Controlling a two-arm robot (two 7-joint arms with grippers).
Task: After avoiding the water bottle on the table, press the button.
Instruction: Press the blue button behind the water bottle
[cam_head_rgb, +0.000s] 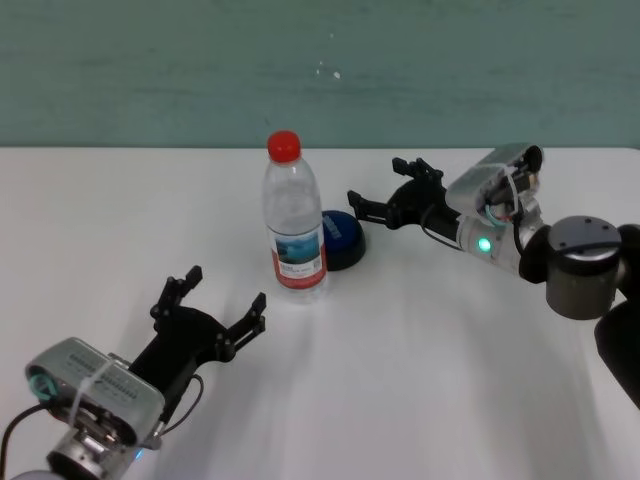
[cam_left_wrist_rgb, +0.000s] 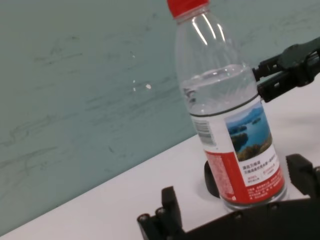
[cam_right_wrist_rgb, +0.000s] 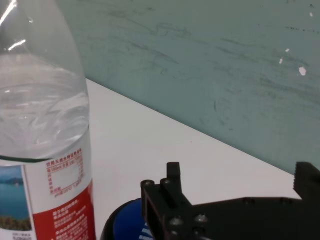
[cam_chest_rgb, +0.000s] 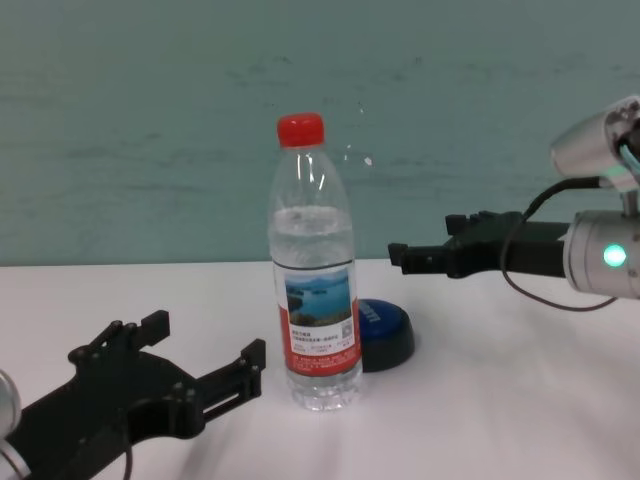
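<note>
Head view: the right gripper (cam_head_rgb: 382, 192) hovers open-fingered just beside the button (cam_head_rgb: 343, 238), which sits behind the water bottle (cam_head_rgb: 294, 222) on the table (cam_head_rgb: 450, 340). Approach step, I'd say; next, descend onto the dome (clear of the bottle). The left gripper (cam_head_rgb: 222, 301) idles open near the table's front.

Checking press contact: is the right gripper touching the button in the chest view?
No. The right gripper hangs in the air above the button, with clear space between them.
</note>
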